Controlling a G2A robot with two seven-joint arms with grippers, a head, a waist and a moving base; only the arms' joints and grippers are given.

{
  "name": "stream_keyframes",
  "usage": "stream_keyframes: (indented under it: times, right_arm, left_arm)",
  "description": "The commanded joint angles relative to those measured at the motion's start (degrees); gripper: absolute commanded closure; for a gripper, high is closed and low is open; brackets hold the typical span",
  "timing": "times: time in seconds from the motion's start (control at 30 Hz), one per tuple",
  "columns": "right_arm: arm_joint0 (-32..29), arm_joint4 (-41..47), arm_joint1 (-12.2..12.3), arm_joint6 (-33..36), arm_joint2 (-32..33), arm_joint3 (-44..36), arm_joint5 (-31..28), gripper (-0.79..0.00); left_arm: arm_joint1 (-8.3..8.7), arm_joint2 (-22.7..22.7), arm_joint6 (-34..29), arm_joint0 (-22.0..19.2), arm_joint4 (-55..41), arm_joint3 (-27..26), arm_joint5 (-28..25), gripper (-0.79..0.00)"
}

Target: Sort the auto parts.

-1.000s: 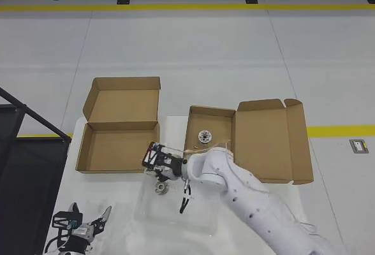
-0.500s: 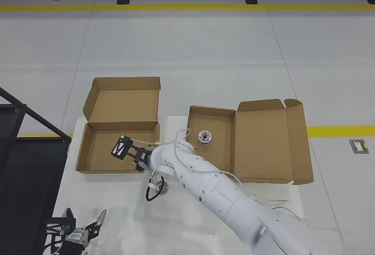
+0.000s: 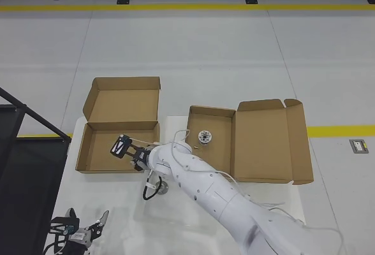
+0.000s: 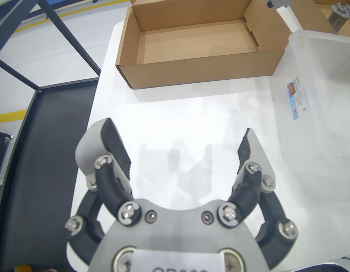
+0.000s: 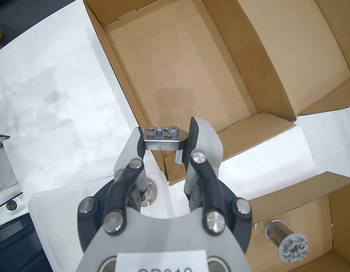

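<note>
The right gripper [image 5: 165, 140] is clamped on a small metal block [image 5: 160, 138] with drilled holes and a screw in it, gripping it by two opposite sides so the holed face looks up. It holds the block in the air above the left cardboard box [image 5: 177, 66], which sits open at the far left corner of the table [image 4: 206, 106]. The block hangs close to the box wall facing the middle of the table, and seems to be just inside it. My guess is that this box is meant for that kind of part, and holding it up high keeps it clear of the wall.

The other box [image 3: 216, 115] is open at the far right. A ribbed metal cylinder [image 5: 288, 243] stands upright in it, so one part looks sorted already. A clear plastic bin [image 4: 319, 86] stands by the near edge in the middle, with a round flanged piece [image 3: 162, 187] left in it.

The left gripper [image 4: 177, 131] hangs over the near left corner with its fingers spread and nothing in them. It is well apart from the boxes. A dark rack [image 4: 50, 157] stands just beside the table's left edge. Nothing blocks the drop except the box's upright walls and flap.
</note>
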Motion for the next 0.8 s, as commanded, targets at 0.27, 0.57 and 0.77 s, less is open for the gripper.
stream_keyframes:
  times: [0.27, 0.57, 0.77]
  right_arm:
    - [-2.79, -0.39, -1.72, 0.30, 0.74, 0.75, 5.96, 0.000]
    - [-3.46, -2.59, -5.36, -1.59, 0.11, 7.15, 15.01, 0.000]
    - [-3.26, -3.65, -6.37, -5.94, 0.23, 10.77, 16.61, 0.000]
  left_arm:
    - [-0.27, 1.05, 0.18, -0.78, 1.60, -0.22, 0.19, -0.785]
    - [-0.80, 1.93, 1.03, 0.33, 1.41, 0.16, 2.23, -0.785]
    - [-1.05, 2.12, 1.18, 0.59, 1.67, -0.07, 2.84, -0.785]
